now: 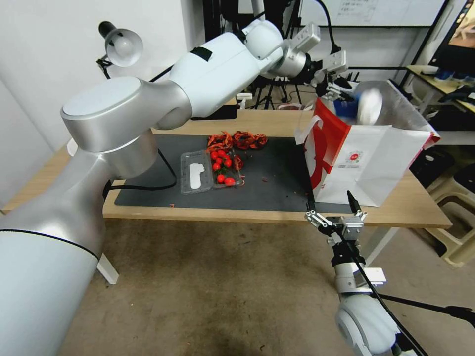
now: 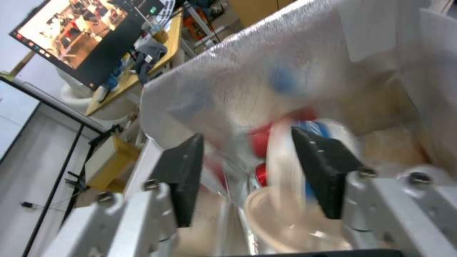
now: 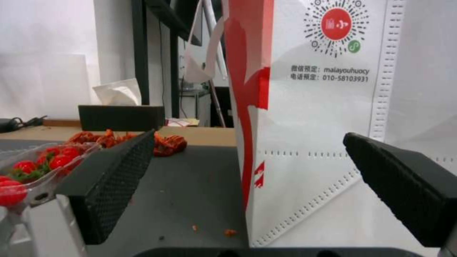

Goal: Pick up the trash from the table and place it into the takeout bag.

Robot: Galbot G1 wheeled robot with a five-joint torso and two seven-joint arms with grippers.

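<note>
Over the takeout bag (image 1: 368,163), at the right end of the table (image 1: 257,215), a white cup with a blue logo (image 1: 367,105) was blurred at the bag's mouth. We judged it was dropping in. Our left gripper (image 1: 338,85) hung just above the opening w/ its jaws apart, holding nothing. From the left wrist, we saw down into the foil-lined bag: a red can (image 2: 261,142), a clear cup (image 2: 290,217) and sthg pale were already at the bottom.

Our right gripper (image 1: 334,217) waited low at the table's front edge, just before the bag, jaws wide apart & empty.

On the dark mat (image 1: 267,180) we saw a clear plastic box of small red fruit (image 1: 220,170) and red scraps (image 1: 236,140) behind it. A black tissue box (image 3: 121,117) stood farther back.

So most of the trash looked to be in the bag. Whether the box & scraps count as trash, we couldn't tell.
</note>
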